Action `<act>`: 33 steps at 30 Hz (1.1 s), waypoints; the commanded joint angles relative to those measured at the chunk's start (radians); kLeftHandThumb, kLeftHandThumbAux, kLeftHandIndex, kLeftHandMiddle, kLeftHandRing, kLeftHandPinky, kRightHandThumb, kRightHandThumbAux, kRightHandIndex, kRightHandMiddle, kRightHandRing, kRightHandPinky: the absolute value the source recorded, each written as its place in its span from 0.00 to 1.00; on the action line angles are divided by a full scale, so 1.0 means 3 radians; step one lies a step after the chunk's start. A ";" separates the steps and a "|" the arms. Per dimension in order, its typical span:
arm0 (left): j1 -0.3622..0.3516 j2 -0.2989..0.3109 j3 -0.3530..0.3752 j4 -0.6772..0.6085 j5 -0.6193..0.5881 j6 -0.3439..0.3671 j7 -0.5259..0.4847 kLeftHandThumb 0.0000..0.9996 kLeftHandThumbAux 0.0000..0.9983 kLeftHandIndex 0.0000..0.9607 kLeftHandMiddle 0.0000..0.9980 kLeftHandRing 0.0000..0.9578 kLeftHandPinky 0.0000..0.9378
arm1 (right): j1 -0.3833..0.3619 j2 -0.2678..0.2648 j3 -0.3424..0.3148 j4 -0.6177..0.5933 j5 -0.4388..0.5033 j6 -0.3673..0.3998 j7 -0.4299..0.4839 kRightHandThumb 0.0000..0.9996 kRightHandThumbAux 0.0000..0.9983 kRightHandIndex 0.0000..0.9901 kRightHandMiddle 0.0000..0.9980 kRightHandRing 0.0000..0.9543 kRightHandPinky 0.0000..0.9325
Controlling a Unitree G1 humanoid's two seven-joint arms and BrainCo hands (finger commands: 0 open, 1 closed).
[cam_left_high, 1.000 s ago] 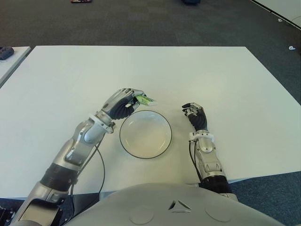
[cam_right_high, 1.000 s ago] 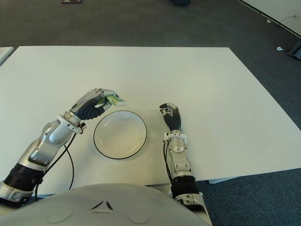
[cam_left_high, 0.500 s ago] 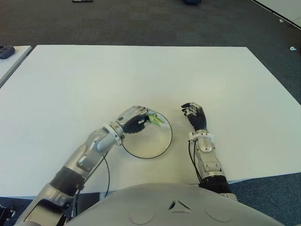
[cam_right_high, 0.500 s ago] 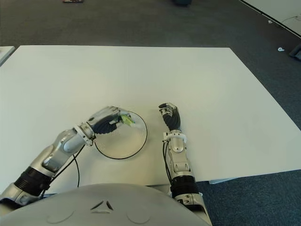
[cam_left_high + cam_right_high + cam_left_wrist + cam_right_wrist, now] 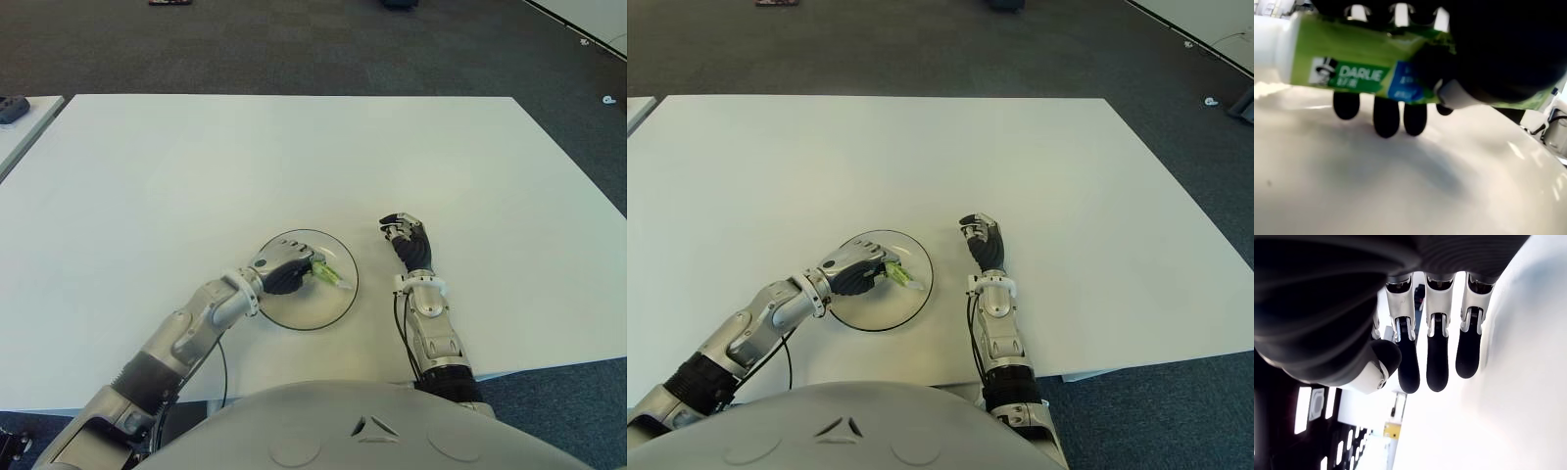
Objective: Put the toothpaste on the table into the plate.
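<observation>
Toothpaste (image 5: 1366,68) tail behind left hand (image 5: 279,273)

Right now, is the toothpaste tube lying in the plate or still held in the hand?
Still held: the left hand grips the toothpaste tube over the plate; the wrist view shows fingers wrapped round it.

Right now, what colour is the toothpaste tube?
Green with a blue patch, clearest in the left wrist view: toothpaste tube.

The toothpaste (image 5: 1366,73) carried the only readable print: "DARLIE" in white capitals on a dark green band along the tube, seen in the left wrist view. Beside the word sat a small figure in a top hat. White lettering on the blue patch next to it was too blurred to read.
</observation>
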 commanded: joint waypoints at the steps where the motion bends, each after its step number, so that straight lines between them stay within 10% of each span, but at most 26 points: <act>1: 0.0005 -0.0037 -0.0054 0.0152 0.0288 0.0132 0.0234 0.84 0.67 0.43 0.58 0.81 0.82 | 0.0018 0.0016 0.0009 -0.0015 -0.0001 0.0081 -0.0009 0.71 0.73 0.42 0.42 0.43 0.45; 11: 0.0041 -0.0084 -0.0063 0.0228 0.0437 0.0120 0.0613 0.84 0.67 0.42 0.56 0.71 0.68 | 0.0024 0.0016 0.0003 -0.0009 0.0010 0.0061 0.0001 0.71 0.73 0.42 0.42 0.43 0.45; 15: 0.0037 -0.0063 -0.0074 0.0253 0.0393 0.0021 0.0703 0.84 0.68 0.44 0.48 0.48 0.48 | 0.0025 0.0016 0.0001 -0.0001 0.0015 0.0052 0.0002 0.71 0.73 0.42 0.42 0.43 0.45; 21: -0.0005 -0.0011 -0.0100 0.0275 0.0473 -0.0087 0.0807 0.40 0.73 0.09 0.08 0.07 0.07 | 0.0027 0.0020 0.0008 -0.0006 0.0008 0.0059 -0.0001 0.71 0.73 0.42 0.42 0.42 0.45; 33: 0.0009 -0.0035 -0.0091 0.0226 0.0709 0.0047 0.1062 0.16 0.56 0.00 0.00 0.00 0.00 | 0.0011 0.0027 -0.0003 0.0009 0.0021 0.0080 0.0003 0.71 0.73 0.42 0.42 0.43 0.45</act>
